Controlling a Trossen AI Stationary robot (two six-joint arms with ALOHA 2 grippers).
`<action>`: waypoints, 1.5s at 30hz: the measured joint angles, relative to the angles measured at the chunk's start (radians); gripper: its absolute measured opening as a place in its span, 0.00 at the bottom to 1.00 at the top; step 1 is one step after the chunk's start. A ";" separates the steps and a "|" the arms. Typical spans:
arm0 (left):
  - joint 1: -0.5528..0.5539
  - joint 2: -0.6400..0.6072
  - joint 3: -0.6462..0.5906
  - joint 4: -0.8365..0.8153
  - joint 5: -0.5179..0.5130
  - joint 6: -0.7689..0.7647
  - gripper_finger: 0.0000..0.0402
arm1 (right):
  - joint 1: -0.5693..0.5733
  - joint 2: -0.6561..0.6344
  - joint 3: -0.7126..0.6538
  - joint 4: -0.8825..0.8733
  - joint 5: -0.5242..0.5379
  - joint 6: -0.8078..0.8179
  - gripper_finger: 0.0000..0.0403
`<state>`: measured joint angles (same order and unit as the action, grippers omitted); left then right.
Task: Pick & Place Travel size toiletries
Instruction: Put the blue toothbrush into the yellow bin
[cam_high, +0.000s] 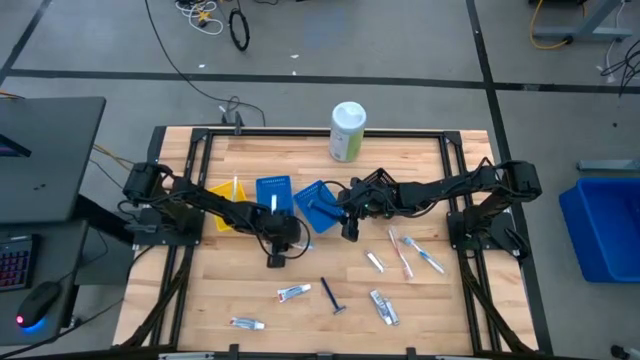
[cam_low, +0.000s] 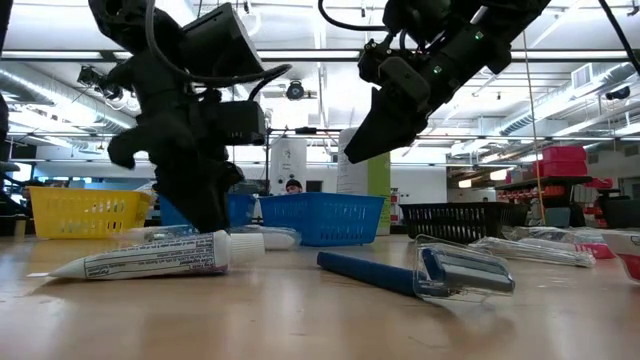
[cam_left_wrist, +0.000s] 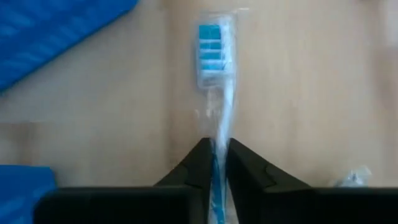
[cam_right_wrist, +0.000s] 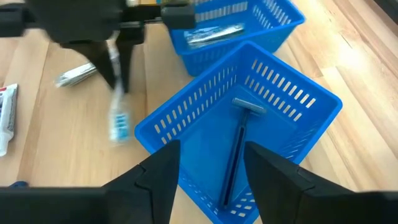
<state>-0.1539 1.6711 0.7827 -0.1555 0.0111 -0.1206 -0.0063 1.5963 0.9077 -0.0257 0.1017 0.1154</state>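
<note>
My left gripper (cam_left_wrist: 215, 163) (cam_high: 277, 252) is shut on a clear-wrapped toothbrush (cam_left_wrist: 211, 56) with blue bristles, beside the blue basket (cam_high: 315, 205). My right gripper (cam_right_wrist: 211, 168) (cam_high: 347, 228) hovers open above this basket, where a dark razor (cam_right_wrist: 239, 146) lies flat on the bottom. More toiletries lie on the wood nearer the front edge: toothpaste tubes (cam_high: 293, 293) (cam_high: 247, 323), a blue razor (cam_high: 332, 296), and wrapped toothbrushes (cam_high: 402, 250). My left gripper pinches the toothbrush handle (cam_left_wrist: 219, 134) between its two fingers, which point down from above. The brush sticks out forward past the fingers with its bristle head (cam_right_wrist: 118, 124) foremost. Whether the head touches the table I cannot tell.
A second blue tray (cam_high: 272, 190) holding wrapped items and a yellow tray (cam_high: 225, 218) stand to the left of the basket. A tall white-green canister (cam_high: 347, 130) stands at the far edge. A toothpaste tube (cam_low: 150, 257) and razor (cam_low: 420, 272) lie near the front edge.
</note>
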 joint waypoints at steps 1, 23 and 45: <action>-0.005 0.000 0.008 0.001 0.010 -0.004 0.08 | 0.000 0.000 0.000 0.000 0.000 0.000 0.46; -0.104 -0.079 0.397 -0.646 -0.332 -0.134 0.09 | 0.000 0.000 0.000 -0.011 -0.001 0.000 0.53; -0.011 -0.732 -0.099 -0.883 -0.807 -1.165 0.10 | 0.000 0.000 0.000 -0.036 0.000 0.000 0.49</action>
<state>-0.1652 0.9390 0.6840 -1.0388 -0.7954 -1.2857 -0.0059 1.5967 0.9077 -0.0616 0.1013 0.1157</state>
